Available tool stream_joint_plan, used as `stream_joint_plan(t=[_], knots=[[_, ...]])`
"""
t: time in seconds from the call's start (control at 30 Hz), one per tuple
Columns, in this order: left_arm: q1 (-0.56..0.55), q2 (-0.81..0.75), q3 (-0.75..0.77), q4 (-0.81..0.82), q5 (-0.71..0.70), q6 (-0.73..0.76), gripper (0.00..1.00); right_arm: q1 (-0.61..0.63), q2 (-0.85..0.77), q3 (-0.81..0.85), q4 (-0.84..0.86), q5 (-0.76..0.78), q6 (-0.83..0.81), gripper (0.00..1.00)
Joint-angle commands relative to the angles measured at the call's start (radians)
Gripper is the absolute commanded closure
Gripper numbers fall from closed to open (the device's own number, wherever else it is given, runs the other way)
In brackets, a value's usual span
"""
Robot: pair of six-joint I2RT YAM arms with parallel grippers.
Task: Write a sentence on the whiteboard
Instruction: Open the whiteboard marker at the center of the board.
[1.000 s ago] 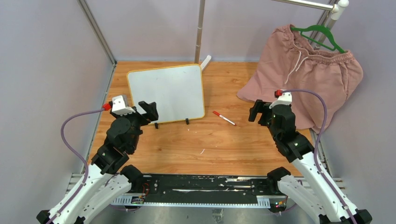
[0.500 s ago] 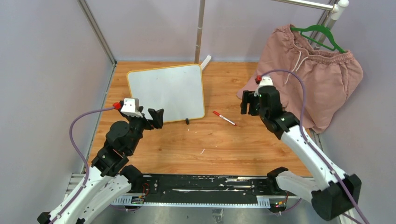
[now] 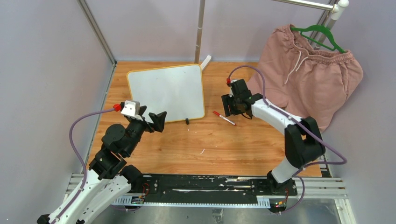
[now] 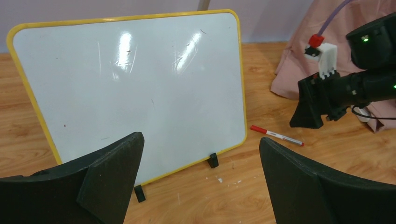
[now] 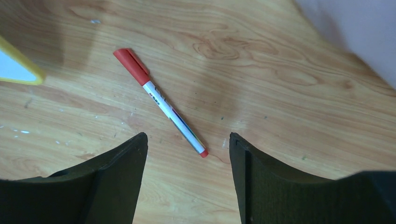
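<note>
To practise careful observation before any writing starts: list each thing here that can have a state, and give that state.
whiteboard: blank, propped on its feet, leaning back.
marker: capped, lying flat on the table, not held.
left gripper: open, empty, facing the whiteboard.
right gripper: open, empty, above the marker.
shorts: hanging on a green hanger.

The whiteboard (image 3: pixel 166 93), white and glossy with a thin yellow frame, stands on two black feet (image 4: pixel 213 160) at the far left of the wooden table (image 3: pixel 224 140), leaning back.
</note>
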Motion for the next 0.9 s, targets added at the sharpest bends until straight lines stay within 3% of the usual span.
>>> stream_joint_plan(t=[0.0,0.5,0.87], knots=[[-0.01,-0.009,-0.005,0.033,0.025,0.016,0.0,0.024,0.09,0.043,0.01,-0.042,0.005,0.32],[-0.02,-0.007,-0.014,0.037,0.014,0.022,0.0,0.043,0.272,0.091,0.011,-0.008,-0.03,0.33],[-0.02,-0.008,-0.012,0.032,-0.001,0.023,0.0,0.11,0.278,0.032,-0.013,0.062,0.027,0.61]])
